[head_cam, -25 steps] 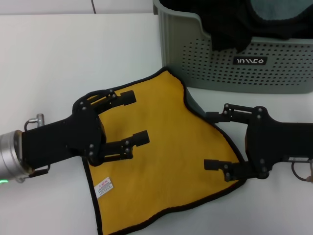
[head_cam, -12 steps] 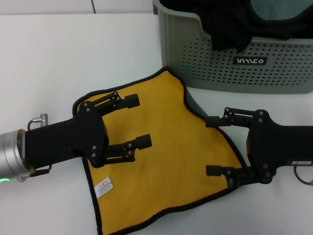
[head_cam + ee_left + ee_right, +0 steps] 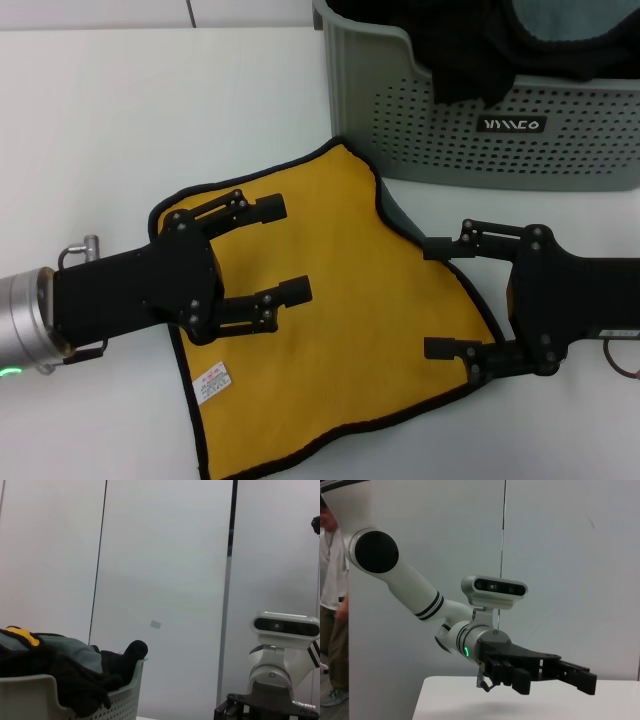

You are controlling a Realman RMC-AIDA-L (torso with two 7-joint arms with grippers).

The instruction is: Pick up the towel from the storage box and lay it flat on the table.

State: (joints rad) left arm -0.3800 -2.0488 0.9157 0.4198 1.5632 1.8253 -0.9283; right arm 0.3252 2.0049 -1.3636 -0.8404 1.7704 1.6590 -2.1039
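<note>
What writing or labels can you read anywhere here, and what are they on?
Storage box: a white logo on a dark patch, seemingly upside down, roughly "VIIIICO"; not sure of the letters.
Towel: a small white label with reddish print, too small to read.
Nothing else carries writing.

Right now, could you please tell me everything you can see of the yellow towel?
The towel lies spread on the white table, out of the storage box, mustard side up, with black stitched edging and a small white label near its front-left corner. It looks like soft cloth, mostly flat, one edge rippled nearest the box. The open left gripper and open right gripper are over its two sides; contact is unclear.
</note>
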